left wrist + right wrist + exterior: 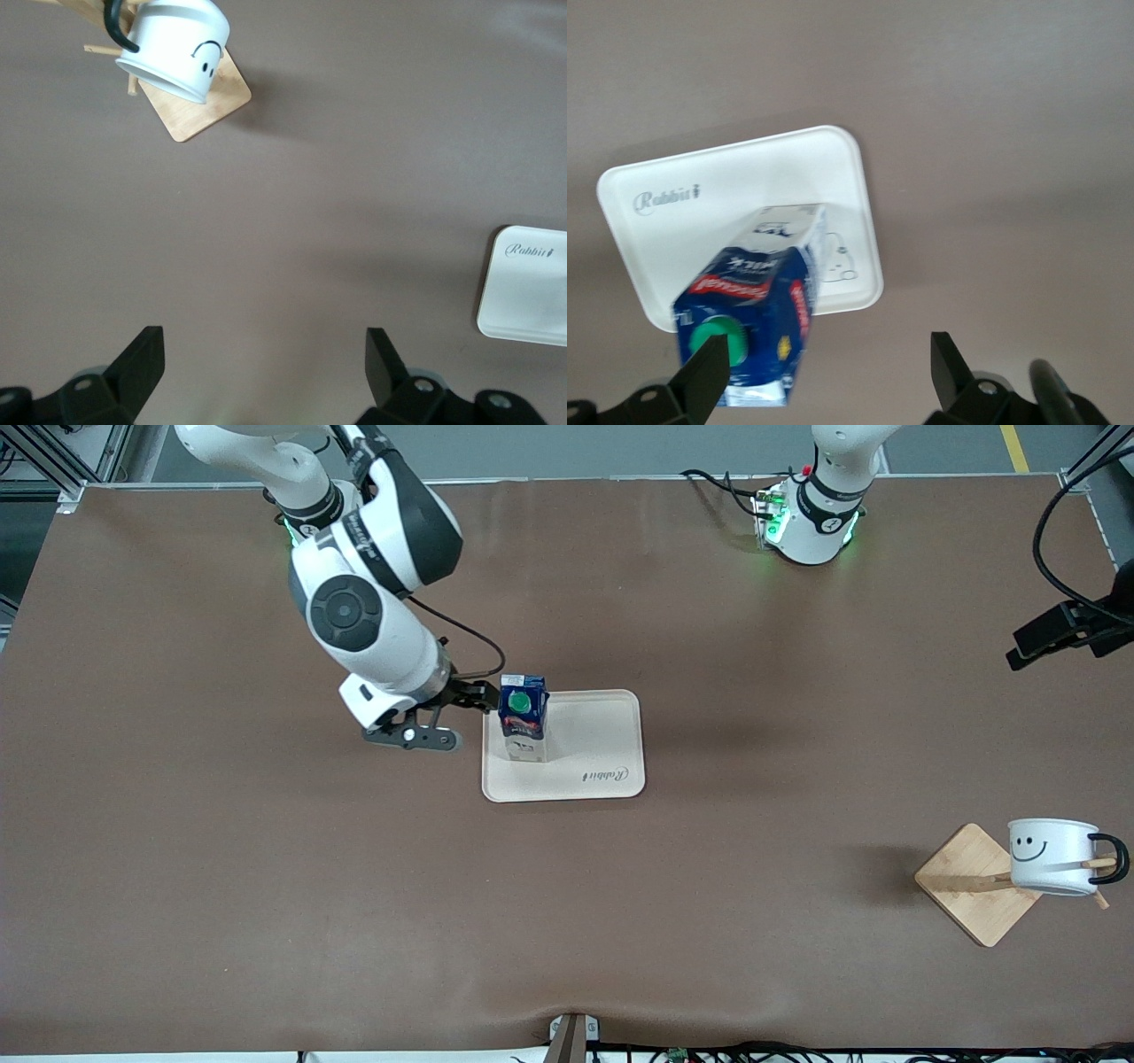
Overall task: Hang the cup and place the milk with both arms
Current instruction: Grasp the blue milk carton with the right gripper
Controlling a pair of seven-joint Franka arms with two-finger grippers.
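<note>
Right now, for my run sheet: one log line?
milk: upright on tray | cup: hung on rack | right gripper: open beside milk | left gripper: open

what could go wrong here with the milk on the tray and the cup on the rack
1. The open right gripper sits close beside the milk. The carton is tall and narrow and stands near the tray edge, so a sideways brush while pulling away could tip it.
2. The cup hangs tilted by its handle on a thin peg of the wooden rack, out past the base. A bump from the open left gripper could knock it off.
</note>
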